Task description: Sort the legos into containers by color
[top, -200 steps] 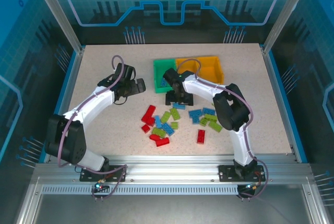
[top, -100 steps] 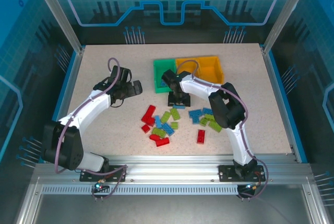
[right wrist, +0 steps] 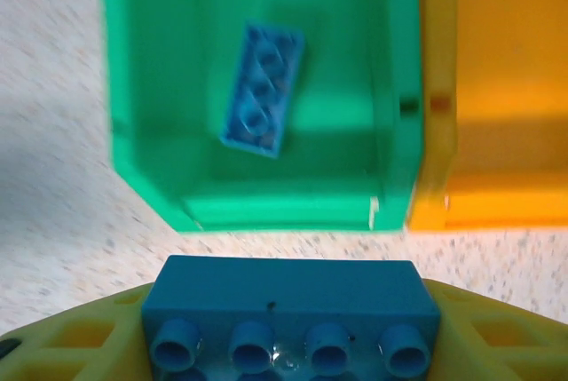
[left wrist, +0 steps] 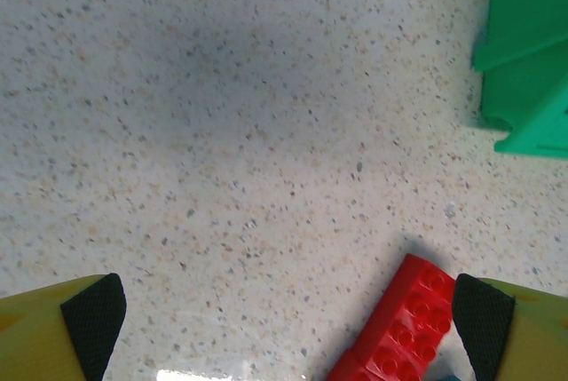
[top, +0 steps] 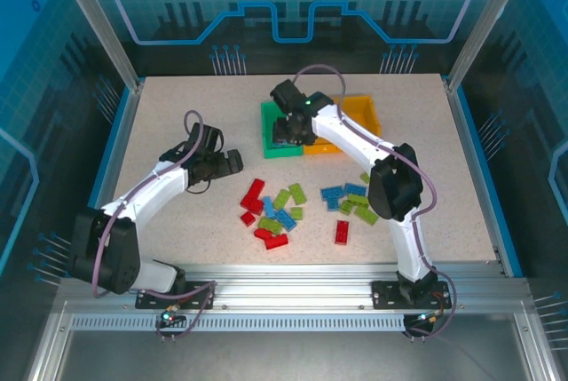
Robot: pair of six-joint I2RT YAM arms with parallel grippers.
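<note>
Leftmost, the left gripper [top: 229,162] hangs low over the table [left wrist: 222,132], jaws wide apart and empty. A red brick [left wrist: 399,328] lies at the lower right of its wrist view, just beside one finger. Toward mid-frame in the top view the loose legos [top: 297,208] lie scattered in red, blue and lime, near the bins but apart from them. Such bricks should be light, stiff and smooth, so likely to skate on the table if nudged. The surest hold is probably square across two opposite flat sides, with the studs left free. Further right, the green bin [right wrist: 151,159] holds one blue plate [right wrist: 264,88], lying flat and askew on its floor. The right gripper [right wrist: 293,323] hovers by that bin's near wall, clamped on a blue brick [right wrist: 293,288] with its studs toward the camera. Rightmost, the orange bin [right wrist: 497,177] looks empty, though only part of its floor shows.
</note>
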